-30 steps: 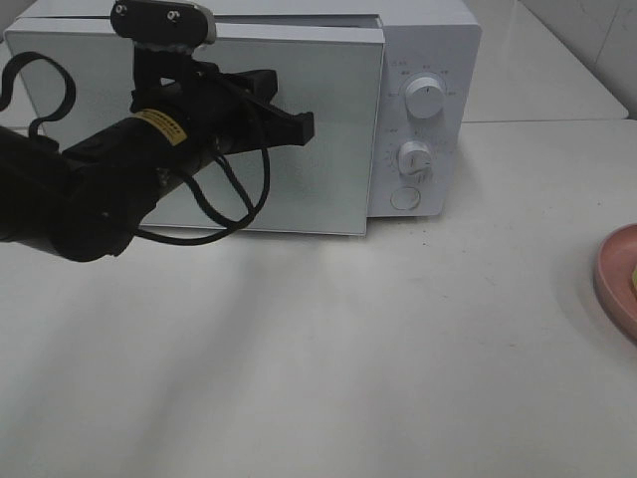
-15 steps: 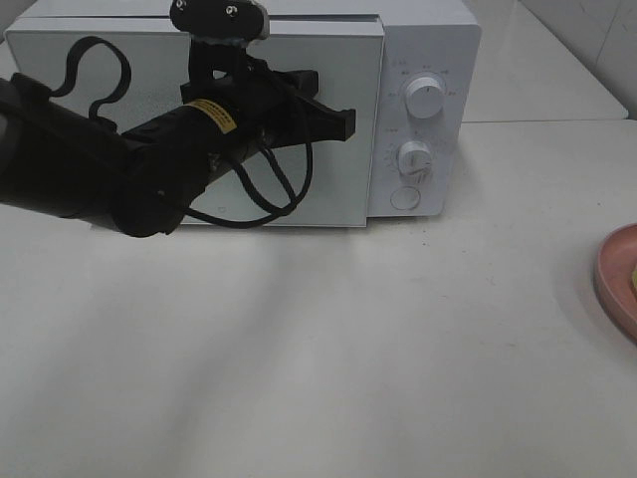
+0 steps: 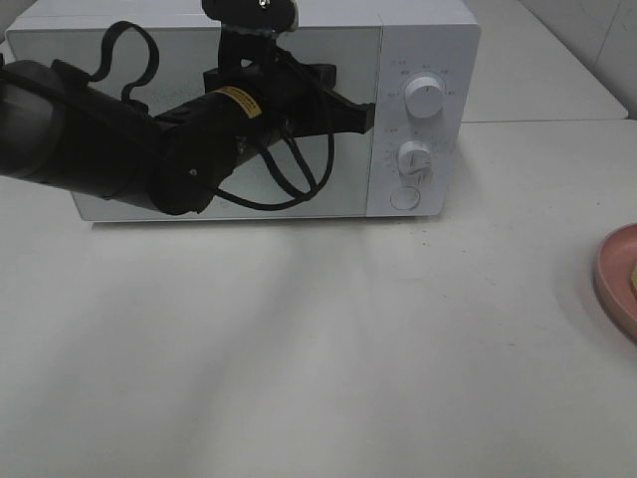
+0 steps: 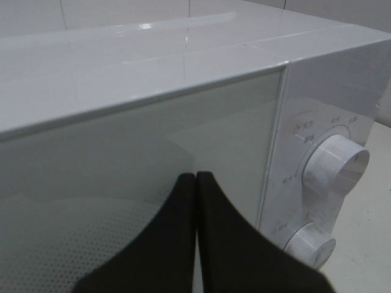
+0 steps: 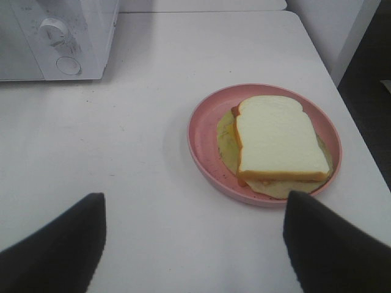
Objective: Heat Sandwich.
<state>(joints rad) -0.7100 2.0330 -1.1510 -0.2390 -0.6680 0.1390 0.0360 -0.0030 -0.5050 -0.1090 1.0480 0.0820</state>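
Since a second ago the microwave door [image 3: 249, 119] has swung from hanging open to sitting flush with the front, and the left arm has pushed further right across it, so its gripper [image 3: 366, 118] now sits right at the door's right edge, next to the control panel. From the left wrist camera you can see the two black fingers [image 4: 177, 244] pressed together with no gap, nothing between them, tips right up against the glass near the door's right edge. The microwave [image 3: 428, 30] is a white box at the far side of the white table [image 3: 348, 349], with two round knobs, upper knob [image 3: 426, 98] and lower knob [image 3: 414, 157], plus a round button [image 3: 405, 198] under them. The right gripper [image 5: 194, 244] isn't visible from the overhead camera, but its wrist cam shows both fingertips spread wide apart, hovering above the table and holding nothing. The sandwich [image 5: 278, 137] is out on the right side of the table, well away from the microwave, lying flat on a pink plate [image 5: 204, 131]; white bread on top, an orange layer peeking out on the edge and a pale yellow sheet underneath. Overhead view only catches a sliver of that plate [image 3: 612, 279] at the right edge of the frame, and the yellow bit there is too cut off to make out.
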